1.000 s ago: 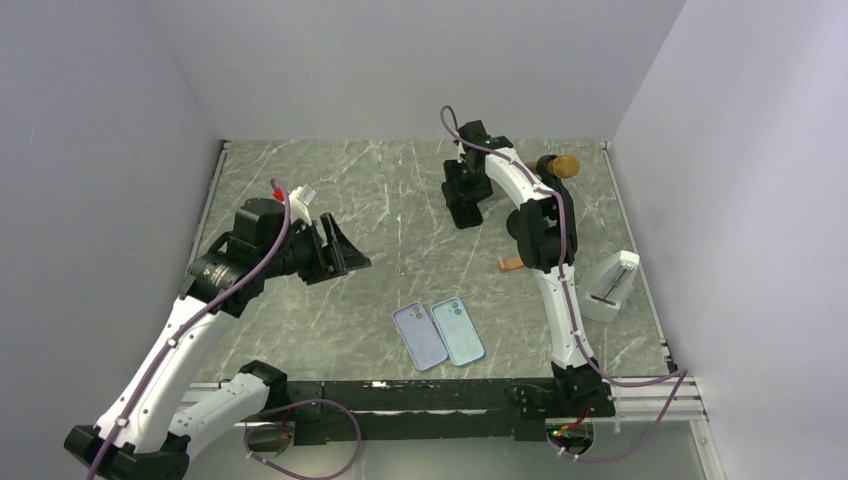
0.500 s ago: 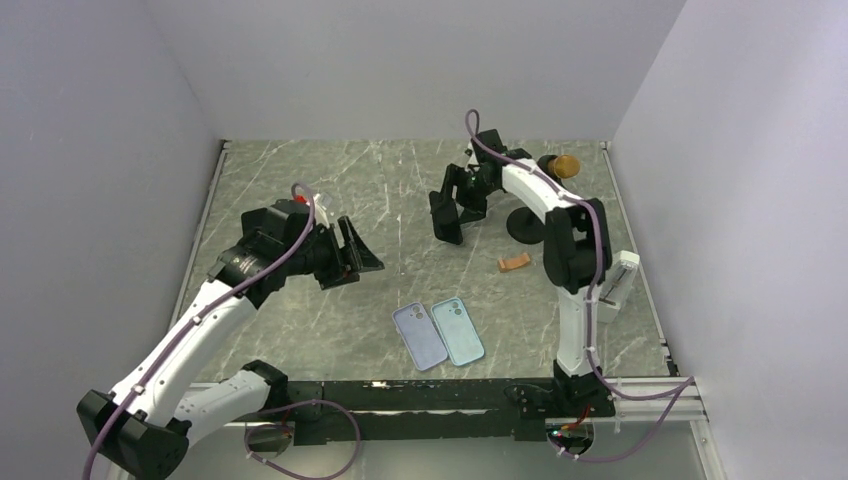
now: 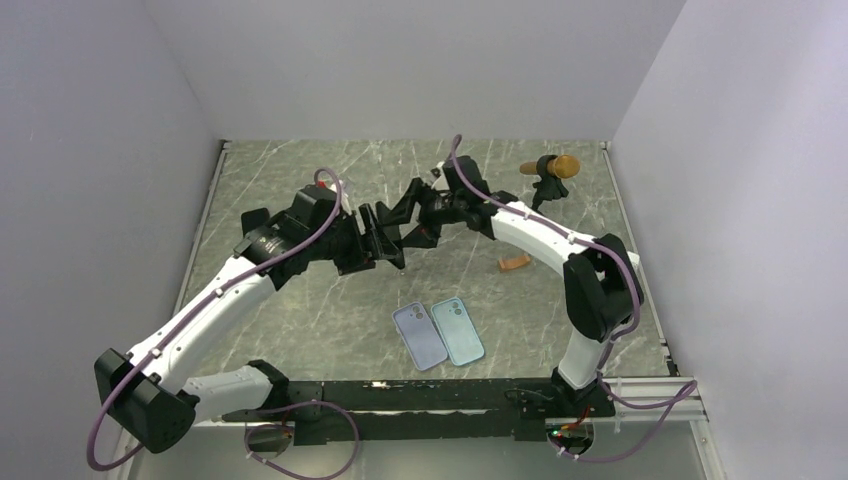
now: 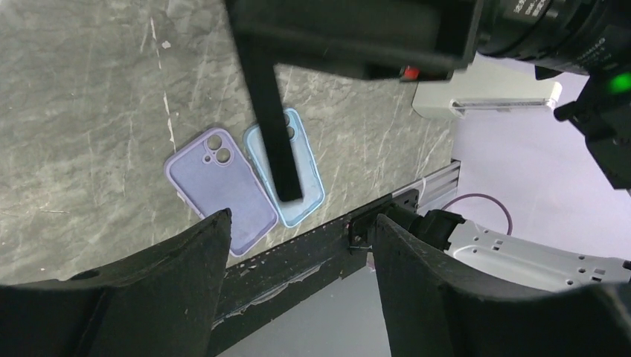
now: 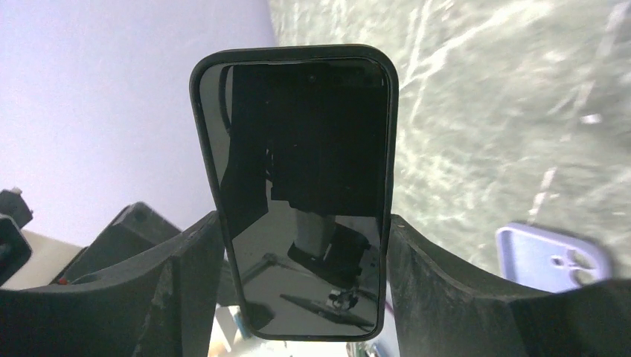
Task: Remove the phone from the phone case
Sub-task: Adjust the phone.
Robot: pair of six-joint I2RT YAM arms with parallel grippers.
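Black glossy phone in its dark matte case (image 5: 298, 149) is up off the table above the middle, clenched by its long edges between the right gripper (image 5: 301, 245) fingers, its mirror-like screen facing the wrist camera. The left gripper (image 4: 298, 245) is just beside it with jaws spread wide and holding nothing; the phone's thin edge shows ahead of the gap, touching neither finger. On the grey marble-veined table (image 3: 300, 180), near the near edge, a soft lilac rounded case (image 3: 419, 336) and a pale blue case (image 3: 458, 331) lie flat, side by side and touching.
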